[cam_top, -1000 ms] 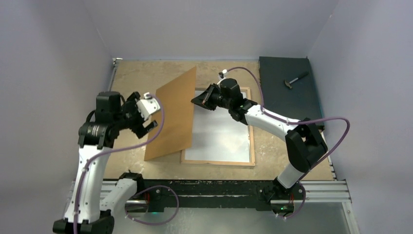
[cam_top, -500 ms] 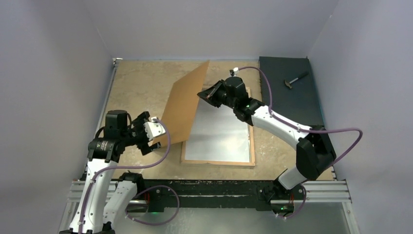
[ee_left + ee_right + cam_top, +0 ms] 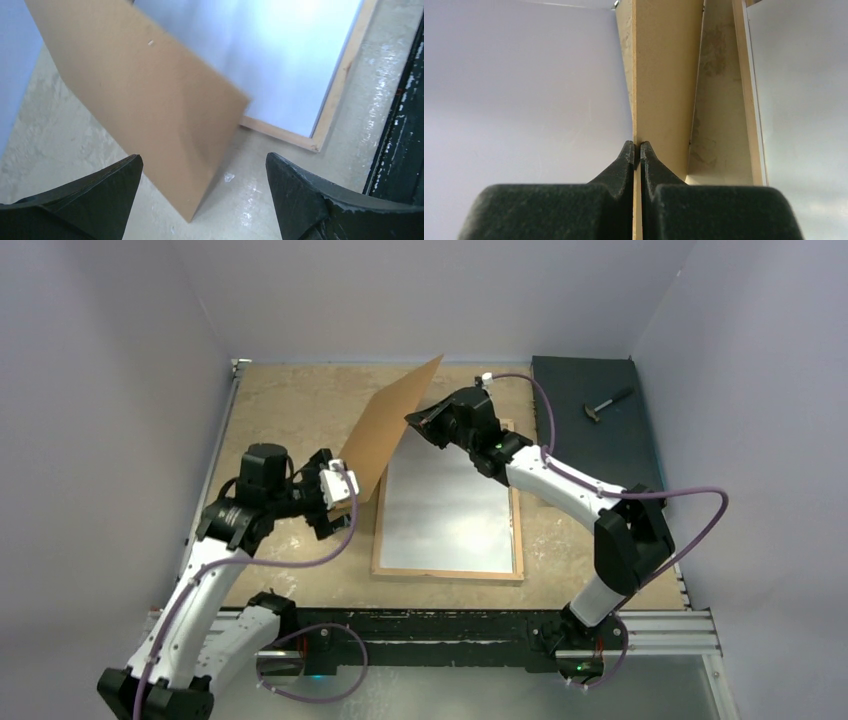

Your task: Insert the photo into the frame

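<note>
**Fingers (image 3: 624,162) of the right gripper (image 3: 640,150) pinch the board (image 3: 664,75); left pair wide and empty**

Right wrist: my two fingers are closed to a sliver on the board's thin edge, which runs straight up from between them. Pale wall (image 3: 524,100) fills the left. On the right is a grey sheen I cannot name from this angle.

Left wrist: the left gripper (image 3: 202,160) has its fingers (image 3: 100,195) spread wide and is holding nothing. The board's low corner hangs just ahead of them, tilted. I cannot tell whether it touches the table (image 3: 60,145). Behind it the frame (image 3: 330,100) lies flat, back up, with its wood edge showing. A pale sheet fills the opening. I take it for the photo (image 3: 260,50) lying face down, white back up, though it could be bare glass and I cannot settle that.

Top: the frame sits mid-table. My right gripper (image 3: 415,420) holds the board (image 3: 390,435) by its far upper edge, stood steeply over the frame's left side with the opening uncovered. The left gripper (image 3: 338,495) is near the low corner and, as far as I can see, apart from it.

If that sheet is the photo, I judge the main step done. What is left is to lay the board down over it and seat it in the frame. If it is glass, the photo is nowhere in view.

The table is mottled beige and worn. A black slab (image 3: 590,440) lies at the far right with a small hammer (image 3: 608,403) on it. A black rail (image 3: 440,625) runs along the near edge, and plain lilac-grey walls close three sides.
</note>
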Tool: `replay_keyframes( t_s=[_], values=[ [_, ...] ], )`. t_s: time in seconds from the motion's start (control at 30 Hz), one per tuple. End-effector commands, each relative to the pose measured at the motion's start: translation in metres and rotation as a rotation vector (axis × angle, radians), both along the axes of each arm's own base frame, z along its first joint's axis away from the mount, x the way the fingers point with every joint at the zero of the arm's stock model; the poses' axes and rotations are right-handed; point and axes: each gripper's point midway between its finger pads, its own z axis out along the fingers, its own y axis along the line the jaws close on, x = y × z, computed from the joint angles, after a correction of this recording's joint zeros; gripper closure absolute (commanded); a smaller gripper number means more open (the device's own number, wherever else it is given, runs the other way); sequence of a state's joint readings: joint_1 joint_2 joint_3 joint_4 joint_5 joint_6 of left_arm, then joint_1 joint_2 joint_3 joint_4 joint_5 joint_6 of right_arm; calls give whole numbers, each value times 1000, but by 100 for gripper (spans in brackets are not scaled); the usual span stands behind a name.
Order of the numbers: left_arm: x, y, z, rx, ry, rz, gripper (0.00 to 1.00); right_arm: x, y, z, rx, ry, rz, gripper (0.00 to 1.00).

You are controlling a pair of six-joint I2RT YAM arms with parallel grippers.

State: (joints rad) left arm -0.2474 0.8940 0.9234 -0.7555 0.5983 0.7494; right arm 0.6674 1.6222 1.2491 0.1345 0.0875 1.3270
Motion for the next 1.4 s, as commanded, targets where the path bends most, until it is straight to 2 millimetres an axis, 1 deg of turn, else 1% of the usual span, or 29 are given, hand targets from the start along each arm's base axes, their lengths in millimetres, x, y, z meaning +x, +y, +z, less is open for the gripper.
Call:
replay_keyframes(
  t_s=[0.0,0.1,0.2,0.23,0.37,0.43,0.57,0.67,0.77,0.87,0.9,1.0,1.03,1.07,1.1,1.13,1.2,1.3,1.33,1.37],
  values=[
    [-18,-7,1,-10,-63,-42,7,11,12,69,155,-113,-26,100],
    [-22,-5,-6,16,-86,-68,7,11,13,72,163,-117,-29,100],
    [-14,1,-14,46,-109,-23,8,10,13,73,165,-117,-28,100],
    [-10,3,-18,45,-115,0,9,10,12,75,166,-119,-30,100],
    [14,7,-12,12,-218,110,17,8,11,79,176,-123,-30,100],
    [23,8,-10,-1,-238,151,22,7,11,81,180,-124,-32,100],
    [26,2,-9,-24,-253,159,31,6,11,84,188,-126,-34,100],
    [31,2,-7,-35,-286,194,40,4,11,82,191,-118,-32,100],
    [30,0,-7,-53,-286,199,47,3,11,81,202,-109,-31,100],
    [31,1,-4,-69,-311,212,58,1,14,84,206,-110,-17,100],
    [32,3,-4,-69,-324,218,62,0,14,84,205,-109,-12,100],
    [38,9,4,-63,-375,256,79,-4,17,84,202,-104,19,100],
    [41,11,7,-60,-393,272,85,-8,19,84,199,-103,42,97],
    [43,14,12,-60,-414,291,91,-12,23,82,190,-99,77,93],
    [45,17,18,-63,-437,305,97,-17,25,78,175,-91,112,87],
    [47,19,23,-67,-457,320,100,-19,26,77,162,-97,138,79],
    [49,21,33,-67,-494,331,100,-22,24,73,124,-115,184,60],
    [53,24,49,-58,-538,339,100,-28,20,70,76,-155,271,28],
    [54,25,51,-47,-548,340,100,-31,20,71,62,-184,317,19],
    [55,26,54,-37,-557,339,100,-33,18,71,42,-204,365,14]
  ],
)
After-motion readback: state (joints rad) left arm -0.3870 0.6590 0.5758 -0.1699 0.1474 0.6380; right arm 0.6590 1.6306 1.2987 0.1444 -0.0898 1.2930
